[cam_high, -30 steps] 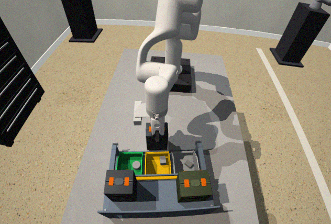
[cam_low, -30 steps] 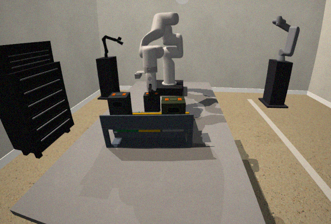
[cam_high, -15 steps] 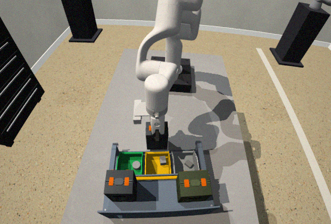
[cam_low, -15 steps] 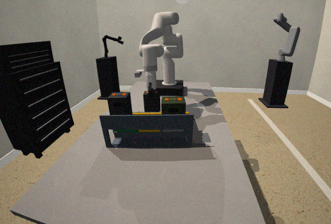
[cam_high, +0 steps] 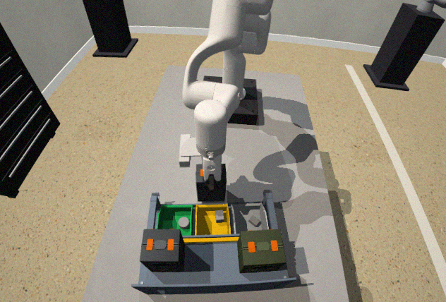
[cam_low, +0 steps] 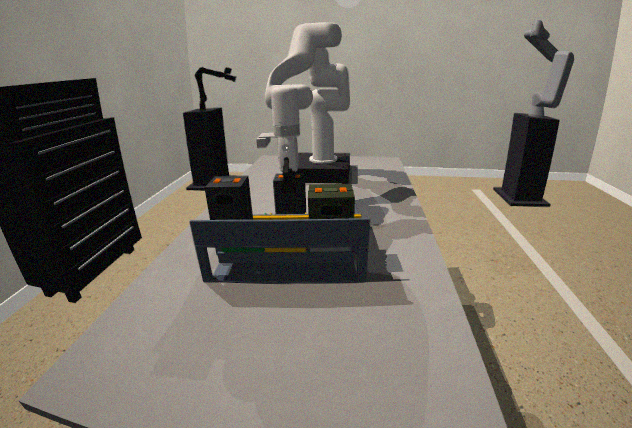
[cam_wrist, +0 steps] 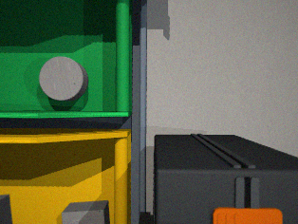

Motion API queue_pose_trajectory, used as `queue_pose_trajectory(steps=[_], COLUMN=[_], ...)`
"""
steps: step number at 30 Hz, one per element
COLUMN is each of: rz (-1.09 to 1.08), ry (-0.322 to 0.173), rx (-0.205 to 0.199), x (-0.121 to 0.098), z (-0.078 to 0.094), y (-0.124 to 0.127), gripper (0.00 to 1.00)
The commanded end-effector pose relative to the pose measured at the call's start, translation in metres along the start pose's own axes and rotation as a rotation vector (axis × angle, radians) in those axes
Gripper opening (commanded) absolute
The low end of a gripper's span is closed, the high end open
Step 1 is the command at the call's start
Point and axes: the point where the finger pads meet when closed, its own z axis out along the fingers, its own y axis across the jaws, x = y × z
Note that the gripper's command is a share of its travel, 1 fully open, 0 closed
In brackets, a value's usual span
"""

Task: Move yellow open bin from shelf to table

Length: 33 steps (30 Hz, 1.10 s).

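The yellow open bin (cam_high: 206,224) (cam_wrist: 57,163) sits in the middle of the shelf's (cam_high: 216,259) (cam_low: 280,233) lower tier with a grey block (cam_high: 219,214) (cam_wrist: 86,212) in it. A green bin (cam_high: 169,216) (cam_wrist: 28,90) with a grey disc (cam_high: 183,221) (cam_wrist: 63,79) stands to its left, and a grey bin (cam_high: 242,216) with a grey block to its right. My gripper (cam_high: 210,183) (cam_low: 286,169) is shut on a black lidded case (cam_high: 211,192) (cam_low: 289,193) (cam_wrist: 204,176) with orange latches. It holds the case upright, low over the table (cam_high: 144,147) (cam_low: 306,362), just behind the yellow bin. My fingers are out of the wrist view.
A dark grey lidded case (cam_high: 161,250) (cam_low: 228,197) stands on the shelf's top left and an olive lidded case (cam_high: 261,250) (cam_low: 330,200) on the top right. A black tool cabinet (cam_low: 56,183) and two black pedestals (cam_high: 106,14) (cam_high: 405,46) stand on the floor.
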Motion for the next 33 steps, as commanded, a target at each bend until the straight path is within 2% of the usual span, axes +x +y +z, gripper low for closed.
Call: queue_pose_trajectory(steps=[1,33], rz=[0.001,0.001], ry=[0.006,0.006], rx=[0.004,0.004], x=[0.007,0.076], z=[-0.002,-0.002], y=[0.000,0.019], gripper=[0.00,0.00])
